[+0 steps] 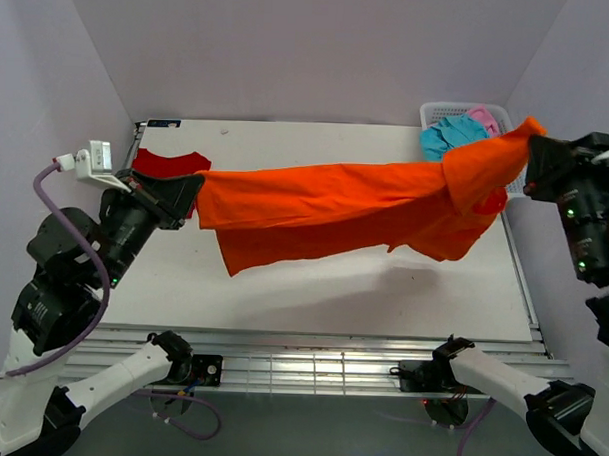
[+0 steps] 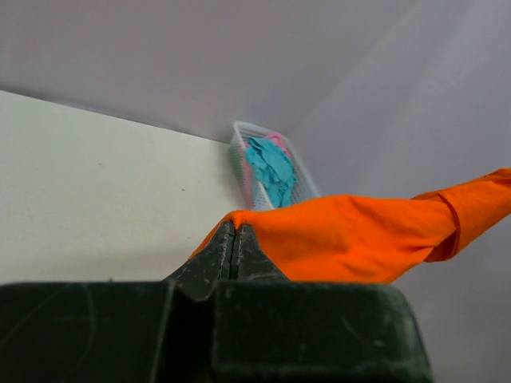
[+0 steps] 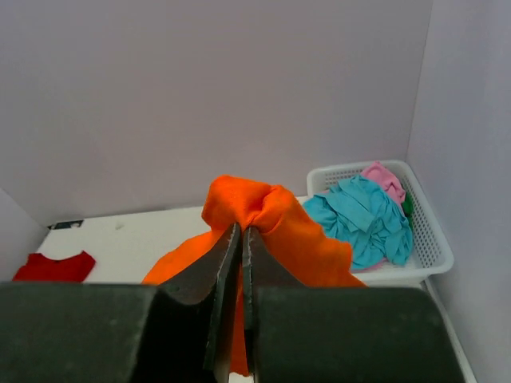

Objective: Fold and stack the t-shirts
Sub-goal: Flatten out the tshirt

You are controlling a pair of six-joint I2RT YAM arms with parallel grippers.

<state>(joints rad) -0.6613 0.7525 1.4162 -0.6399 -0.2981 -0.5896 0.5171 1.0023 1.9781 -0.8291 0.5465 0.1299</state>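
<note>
Two grippers, left [image 1: 196,187] and right [image 1: 533,148], each pinch an end of the orange shirt [image 1: 335,209], stretched above the table [image 1: 382,301]. It is not yet folded. The red shirt [image 1: 167,164] lies back-left, and the teal [image 1: 448,136] and pink [image 1: 483,116] shirts sit in the basket [image 1: 459,107].

Counting now: four t-shirts in sight, one orange t-shirt [image 1: 345,209], one red t-shirt [image 1: 167,164], one teal t-shirt [image 1: 450,135], one pink t-shirt [image 1: 483,118]. One white basket [image 1: 439,110]. Two grippers, the left gripper [image 2: 235,231] and the right gripper [image 3: 241,231]. One surface [image 1: 382,291]. And one green scrap [image 3: 408,206], too small to identify.
</note>
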